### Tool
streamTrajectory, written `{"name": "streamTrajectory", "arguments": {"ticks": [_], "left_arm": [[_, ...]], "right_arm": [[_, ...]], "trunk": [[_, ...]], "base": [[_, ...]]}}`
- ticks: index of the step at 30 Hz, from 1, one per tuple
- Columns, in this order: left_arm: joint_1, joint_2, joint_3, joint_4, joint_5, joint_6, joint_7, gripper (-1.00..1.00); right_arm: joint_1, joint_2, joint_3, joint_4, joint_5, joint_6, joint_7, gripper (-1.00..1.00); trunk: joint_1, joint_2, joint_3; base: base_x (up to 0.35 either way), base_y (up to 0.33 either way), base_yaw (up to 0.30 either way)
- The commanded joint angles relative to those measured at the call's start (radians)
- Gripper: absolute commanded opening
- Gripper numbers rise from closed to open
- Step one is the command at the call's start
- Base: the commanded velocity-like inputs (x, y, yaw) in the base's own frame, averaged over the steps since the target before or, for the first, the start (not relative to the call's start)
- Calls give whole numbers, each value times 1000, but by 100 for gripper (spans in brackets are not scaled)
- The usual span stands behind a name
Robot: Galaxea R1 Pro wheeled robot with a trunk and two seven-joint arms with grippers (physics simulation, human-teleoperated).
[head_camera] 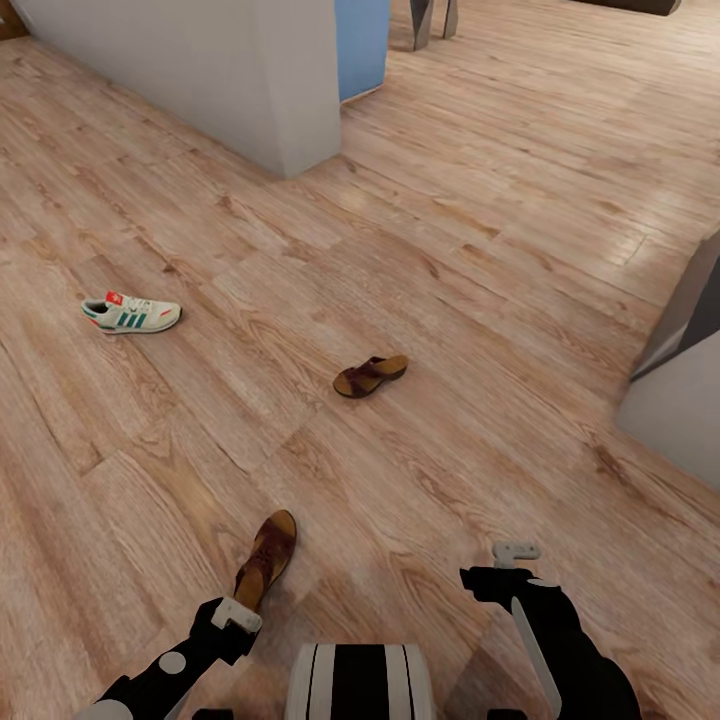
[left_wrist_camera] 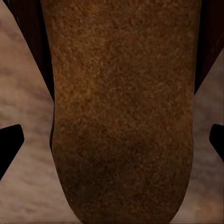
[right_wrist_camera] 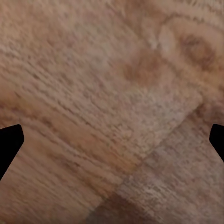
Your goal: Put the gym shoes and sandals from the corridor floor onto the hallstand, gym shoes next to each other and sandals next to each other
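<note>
One gym shoe (head_camera: 130, 314), white with green stripes, lies on its own on the corridor floor (head_camera: 500, 250) at the left. A dark brown sandal (head_camera: 370, 375) rests mid-floor. The other sandal (head_camera: 266, 556) lies close in front of me, its heel end right at my left gripper (head_camera: 237, 612). In the left wrist view its tan footbed (left_wrist_camera: 121, 107) lies between the open fingertips (left_wrist_camera: 9, 144) of that gripper (left_wrist_camera: 112, 144). My right gripper (head_camera: 505, 565) hovers open over bare planks (right_wrist_camera: 112, 112), with nothing between its fingers. I cannot make out the hallstand.
A white wall corner (head_camera: 280, 90) and a blue panel (head_camera: 360, 40) stand at the back. A pale grey unit (head_camera: 680, 410) juts in at the right edge; I cannot tell what it is. My trunk (head_camera: 360, 680) is low in the middle.
</note>
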Motion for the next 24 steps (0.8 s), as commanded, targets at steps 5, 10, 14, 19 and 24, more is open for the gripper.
{"name": "streamTrajectory", "arguments": {"ticks": [5, 10, 14, 19, 24], "left_arm": [[0, 1, -6, 0, 3, -3, -1, 100], [0, 1, -6, 0, 3, -3, -1, 100], [0, 1, -6, 0, 3, -3, -1, 100], [0, 1, -6, 0, 3, -3, 0, 100], [0, 2, -6, -31, 3, -2, 2, -100]], "right_arm": [[0, 0, 0, -1, -1, 5, 0, 100], [0, 0, 0, -1, -1, 5, 0, 100], [0, 0, 0, -1, -1, 5, 0, 100], [0, 0, 0, -1, -1, 5, 0, 100], [0, 0, -1, -1, 0, 5, 0, 100]], "trunk": [[0, 0, -4], [0, 0, -5], [1, -1, -17], [1, -1, -18], [1, -1, -18]], "base": [[0, 0, 0], [0, 0, 0], [0, 0, 0], [0, 0, 0], [0, 0, 0]]}}
